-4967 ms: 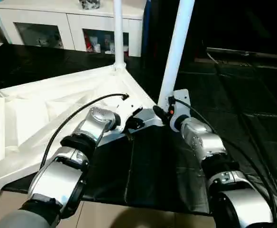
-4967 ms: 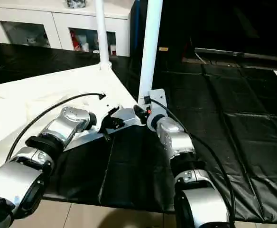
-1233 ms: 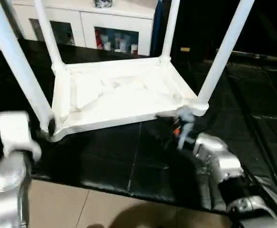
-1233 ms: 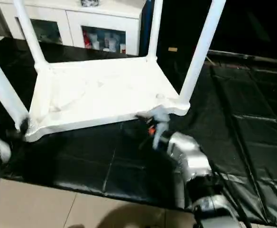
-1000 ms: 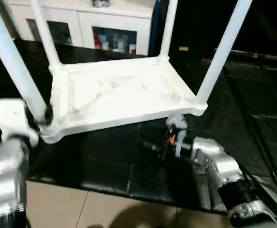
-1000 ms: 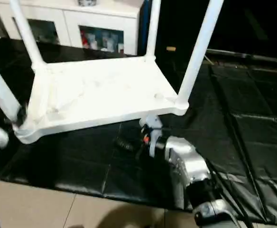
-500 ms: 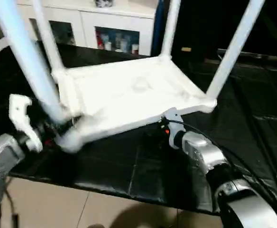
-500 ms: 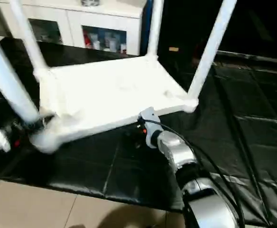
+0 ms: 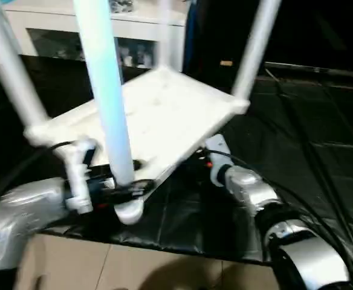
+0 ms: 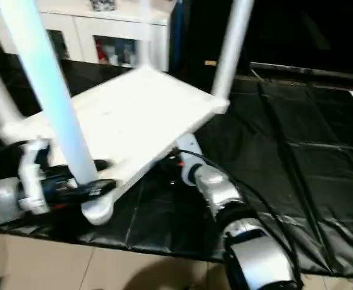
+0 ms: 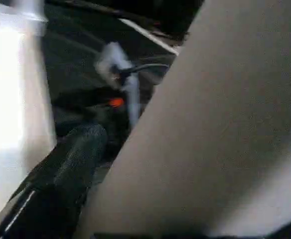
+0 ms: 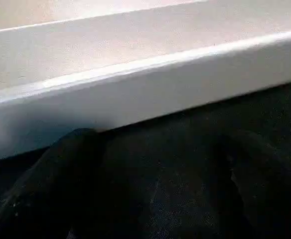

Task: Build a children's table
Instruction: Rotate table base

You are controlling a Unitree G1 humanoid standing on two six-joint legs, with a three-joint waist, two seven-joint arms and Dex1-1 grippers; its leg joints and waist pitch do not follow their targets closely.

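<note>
Children's table (image 9: pixel 158 121) is upside down, top tilted, all legs pointing up, sitting over black sheeting (image 9: pixel 321 151) that covers the work table. Near corner socket (image 9: pixel 128 211) hangs at the sheeting's front edge. Near leg (image 9: pixel 107 96) rises out of that socket, steep and blurred. Left claw (image 9: pixel 125 186) is level, coming in from the left, one black finger either side of the near leg's base just above the socket; fingers stand wide apart, and I can't tell whether they press on the leg or only bracket it. In the left wrist view the leg (image 11: pixel 205 129) runs right alongside one black finger (image 11: pixel 66 169). Right claw (image 10: pixel 175 158) is tucked low under the right-hand long edge of the top; its fingertips are hidden from the head cameras. In the right wrist view its finger (image 12: pixel 71 169) sits just beneath the white rim (image 12: pixel 150 84), with dark sheeting underneath; fingers spread apart, contact with the rim not clear. Far right leg (image 9: pixel 255 42) stands at the far corner. Left leg (image 9: pixel 10 72) stands at the left corner. White glass-door cabinet (image 9: pixel 55 36) stands behind, well apart from the table.
</note>
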